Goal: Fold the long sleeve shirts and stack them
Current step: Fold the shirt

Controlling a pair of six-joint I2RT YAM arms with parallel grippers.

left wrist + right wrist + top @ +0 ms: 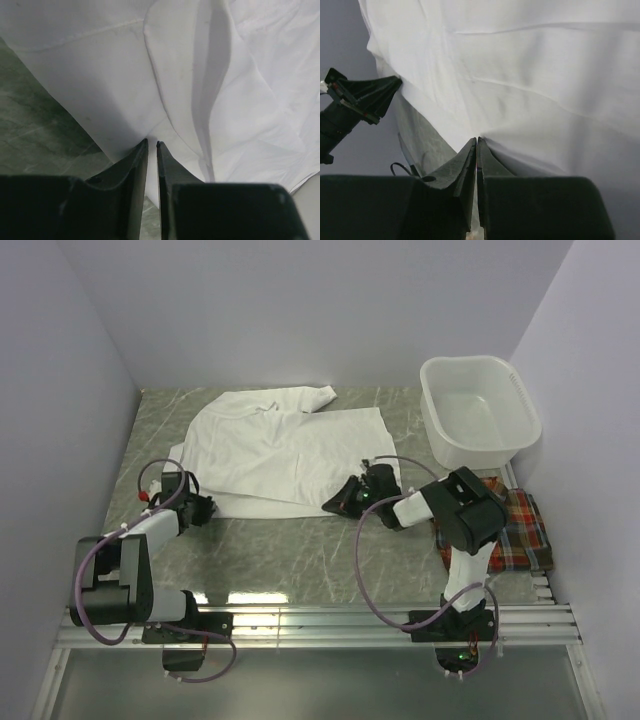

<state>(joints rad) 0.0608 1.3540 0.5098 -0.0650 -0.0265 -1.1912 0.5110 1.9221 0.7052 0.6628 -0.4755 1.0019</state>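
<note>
Nearest the arm bases, a bare strip of the worktop (300, 560) runs along the front.

Just beyond it, both arms reach the near hem of the white shirt (280, 445).
- The left end effector (152, 144) sits at the near-left corner of the hem. Its jaws are drawn together to a thin slit, and cloth appears to be pinched between the tips.
- The right end effector (476, 140) sits at the near-right part of the hem. Its jaws are pressed together, and the edge of the fabric meets the tips.

To the right, the plaid shirt (525, 530) lies as a compact bundle at the worktop edge, partly hidden by the right arm.

The white shirt spreads from the near hem toward the back wall. It lies mostly flat with shallow creases, and one sleeve is laid across the far end.

The basin (465, 360) stands at the far right, apart from both shirts.

Handling notes:
- The fabric is judged to be light, thin and limp. It will sag and drag between grip points and has no stiffness of its own.
- Grip at hem corners or seams, where the doubled layers hold best.
- Keep both grips level and spread apart so the panel stays taut during the fold.
- A shallow pinch may slip off the smooth cloth.
</note>
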